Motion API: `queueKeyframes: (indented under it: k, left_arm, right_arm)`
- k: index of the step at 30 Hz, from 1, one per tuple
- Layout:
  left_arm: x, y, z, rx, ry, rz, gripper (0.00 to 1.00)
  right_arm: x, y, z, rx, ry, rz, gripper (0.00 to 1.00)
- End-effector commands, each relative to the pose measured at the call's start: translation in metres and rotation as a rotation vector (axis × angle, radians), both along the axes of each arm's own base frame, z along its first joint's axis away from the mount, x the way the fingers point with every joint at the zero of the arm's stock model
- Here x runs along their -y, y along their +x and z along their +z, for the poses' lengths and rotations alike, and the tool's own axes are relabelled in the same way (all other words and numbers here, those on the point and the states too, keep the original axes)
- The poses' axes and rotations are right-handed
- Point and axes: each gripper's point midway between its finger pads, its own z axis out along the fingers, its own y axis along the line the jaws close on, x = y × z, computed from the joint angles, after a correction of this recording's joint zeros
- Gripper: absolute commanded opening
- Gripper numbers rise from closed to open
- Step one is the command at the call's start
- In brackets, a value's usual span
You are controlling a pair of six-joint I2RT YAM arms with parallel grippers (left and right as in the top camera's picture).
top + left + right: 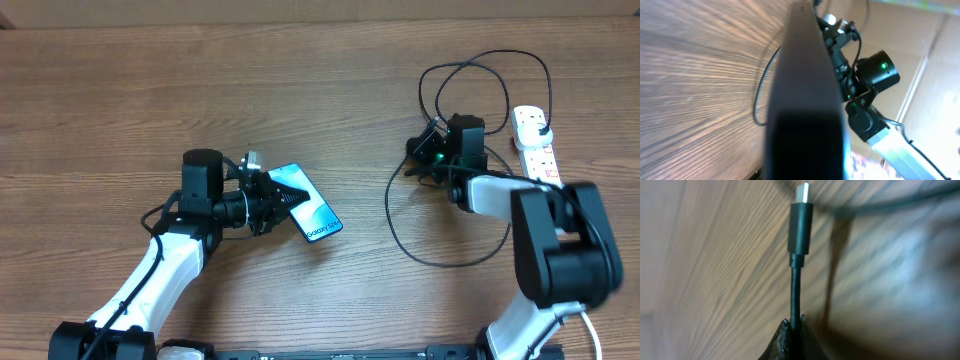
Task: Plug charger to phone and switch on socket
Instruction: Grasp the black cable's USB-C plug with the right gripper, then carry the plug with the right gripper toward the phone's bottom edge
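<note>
Left gripper point(281, 198) clamped on phone point(316, 214), left of centre. We reckon it steadies the port end for the other arm. Right gripper point(795, 339) pinched shut on charger point(796, 287) just behind connector point(800, 222), tip free for insertion. Phone and connector well apart. Socket point(535, 140) far right, away from both grippers.

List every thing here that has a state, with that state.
Phone: screen up, lit, nothing plugged in.
Cable: connector bare, unplugged, gripped behind the tip.
Power strip: black plug seated; switch position unreadable.
Left gripper: jaws shut on phone.
Right gripper: jaws shut on cable.
</note>
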Motion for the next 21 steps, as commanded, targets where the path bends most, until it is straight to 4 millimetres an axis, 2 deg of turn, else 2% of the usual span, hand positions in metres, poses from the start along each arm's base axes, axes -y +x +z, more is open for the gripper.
queueKeyframes:
  k: [1, 8, 11, 12, 18, 21]
  left_arm:
    - [0.009, -0.008, 0.026, 0.137, -0.079, -0.129, 0.04]
    - [0.009, -0.006, 0.054, 0.312, -0.146, -0.201, 0.04]
    - [0.001, -0.004, 0.065, 0.368, -0.177, -0.215, 0.04]
    - [0.000, -0.003, 0.066, 0.375, -0.180, -0.216, 0.04]
    - [-0.009, 0.000, 0.074, 0.428, -0.193, -0.215, 0.04]
    - [-0.009, -0.001, 0.076, 0.434, -0.199, -0.225, 0.04]
  right_arm:
    - [-0.028, -0.015, 0.061, 0.109, 0.068, 0.196, 0.04]
    - [-0.051, -0.089, 0.137, 0.147, 0.122, 0.441, 0.04]
    - [-0.052, -0.135, 0.168, 0.167, 0.109, 0.518, 0.04]
    - [-0.052, -0.141, 0.172, 0.170, 0.108, 0.527, 0.04]
    - [-0.060, -0.225, 0.215, 0.265, 0.118, 0.677, 0.04]
    - [-0.064, -0.258, 0.229, 0.303, 0.142, 0.730, 0.04]
